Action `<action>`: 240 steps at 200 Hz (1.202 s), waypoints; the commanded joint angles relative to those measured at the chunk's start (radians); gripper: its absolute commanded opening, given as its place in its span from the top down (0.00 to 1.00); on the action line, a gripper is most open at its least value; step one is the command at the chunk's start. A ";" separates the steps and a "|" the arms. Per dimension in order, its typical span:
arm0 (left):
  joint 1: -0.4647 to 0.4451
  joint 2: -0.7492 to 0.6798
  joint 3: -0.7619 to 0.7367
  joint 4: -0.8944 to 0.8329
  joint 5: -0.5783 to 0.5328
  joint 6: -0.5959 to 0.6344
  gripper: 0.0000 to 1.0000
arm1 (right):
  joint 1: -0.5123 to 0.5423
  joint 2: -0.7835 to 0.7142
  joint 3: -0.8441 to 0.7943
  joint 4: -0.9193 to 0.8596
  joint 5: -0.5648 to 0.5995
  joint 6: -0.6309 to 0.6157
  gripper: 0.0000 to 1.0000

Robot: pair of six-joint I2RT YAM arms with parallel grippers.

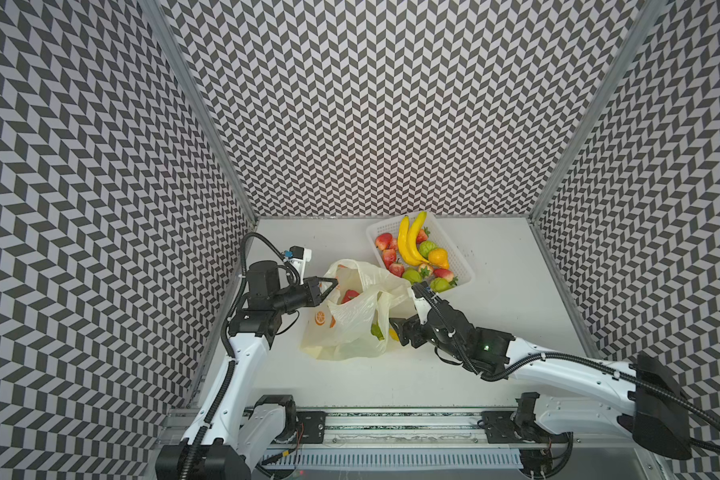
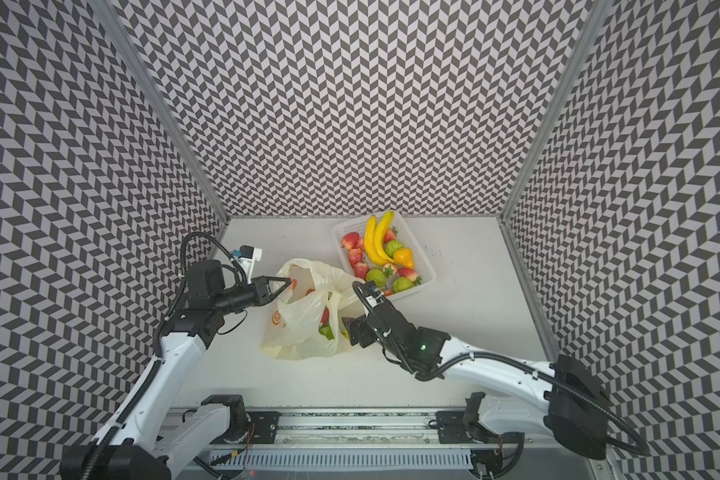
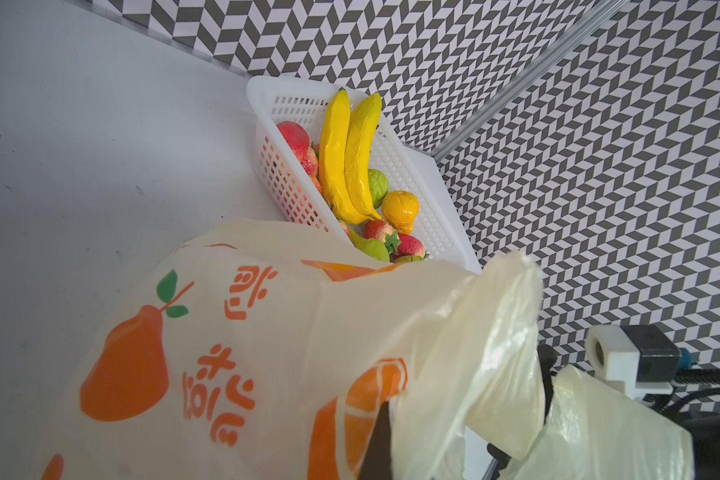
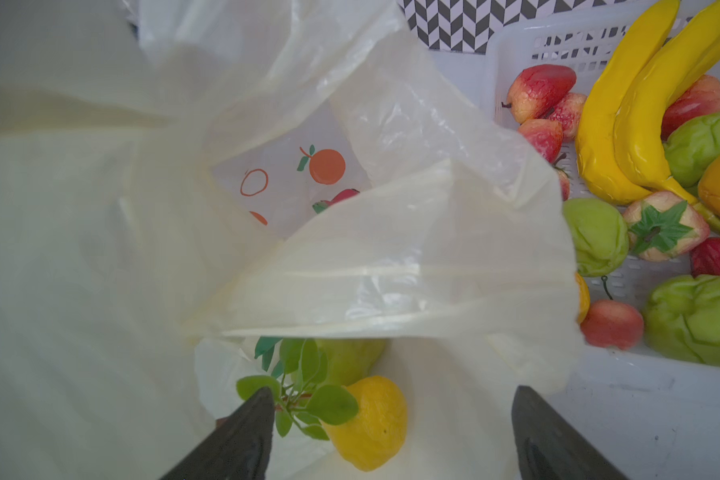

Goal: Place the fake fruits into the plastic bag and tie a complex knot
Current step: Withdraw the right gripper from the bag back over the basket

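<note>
One white table (image 1: 495, 332) carries everything, and the job looks only partly done. The plastic bag (image 1: 350, 324) slumps near the middle of it, between the two arms, its mouth gaping and nothing twisted or tied, so the knotting has not begun. Just beyond it, touching its far side in the left wrist view, sits the white basket (image 1: 463, 266), which holds most of the fake fruits (image 1: 422, 259). The left gripper (image 1: 336, 283) reaches in from the side with its fingers pressed together on the bag's rim, holding that edge up. The right gripper (image 4: 393, 390) is at the bag's right side with its fingers spread wide over the opening, and I see nothing clamped between them. The bananas (image 1: 410, 243), the longest pieces, lie across the basket on top of strawberries, green pears and an orange fruit. Inside the bag only a few pieces show: a green pear (image 4: 350, 357), a yellow lemon (image 4: 371, 419) with a leafy sprig lying under the open right fingers, and a red strawberry (image 1: 350, 296) deeper in. Judging from this, many more transfers remain before any tying.
</note>
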 commanded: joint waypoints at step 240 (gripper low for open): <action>0.167 0.000 0.050 -0.133 -0.003 0.169 1.00 | -0.635 0.654 0.719 -0.426 -0.140 -0.272 0.13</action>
